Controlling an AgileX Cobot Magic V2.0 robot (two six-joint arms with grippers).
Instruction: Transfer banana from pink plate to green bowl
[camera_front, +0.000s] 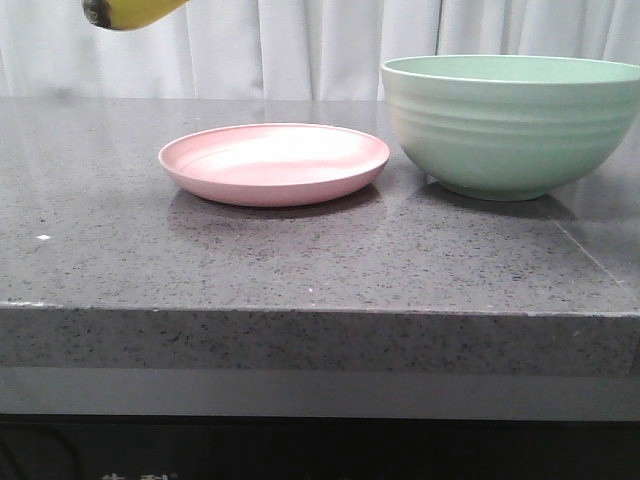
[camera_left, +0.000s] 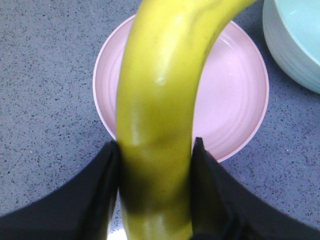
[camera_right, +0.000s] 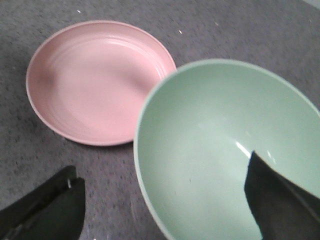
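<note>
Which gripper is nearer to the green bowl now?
Right. The right gripper hangs open over the green bowl. The left gripper holds the banana above the pink plate.

Speckled grey stone table (camera_front: 300, 270), pink plate (camera_front: 274, 163) beside green bowl (camera_front: 510, 125)

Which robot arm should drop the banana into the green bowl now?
The right one, most likely, after the left one hands it the banana. The left gripper is clamped on the banana, lifted above the pink plate. The right gripper is open and empty over the green bowl.
</note>
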